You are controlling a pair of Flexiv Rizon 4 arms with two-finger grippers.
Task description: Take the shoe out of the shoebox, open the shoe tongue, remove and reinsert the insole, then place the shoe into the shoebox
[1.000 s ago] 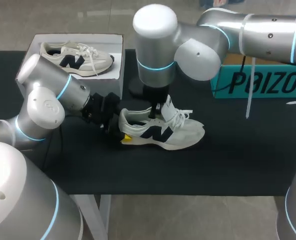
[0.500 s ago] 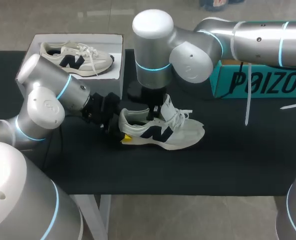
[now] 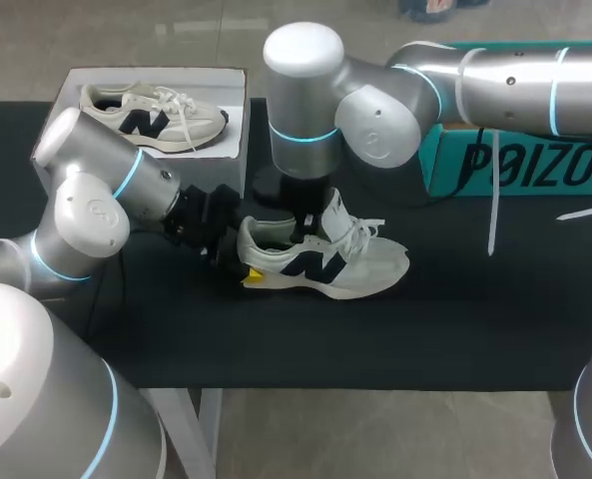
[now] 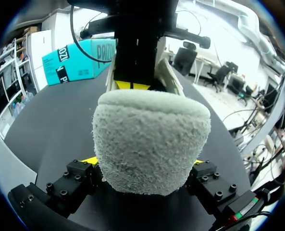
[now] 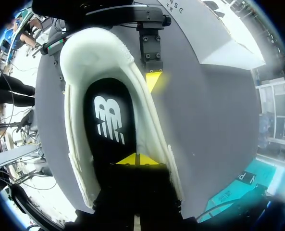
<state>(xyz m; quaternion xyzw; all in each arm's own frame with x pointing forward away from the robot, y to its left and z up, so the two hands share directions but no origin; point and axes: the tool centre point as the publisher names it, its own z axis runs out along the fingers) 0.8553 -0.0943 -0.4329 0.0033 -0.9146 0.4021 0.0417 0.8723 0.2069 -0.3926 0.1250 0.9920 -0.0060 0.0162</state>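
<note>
The shoe (image 3: 325, 261) stands upright on the black surface (image 3: 455, 319). The left hand (image 3: 244, 256) clamps its heel from both sides. The right hand (image 5: 137, 159), fingertips pressed together, is down inside its opening over the black insole (image 5: 111, 120). Just behind its heel is the open shoebox (image 3: 244, 100), holding a second shoe (image 3: 151, 118).

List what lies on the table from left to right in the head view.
shoebox holding one shoe → left hand → second shoe, its heel in that hand → teal box. The right hand overlaps the second shoe, so it is left out.
</note>
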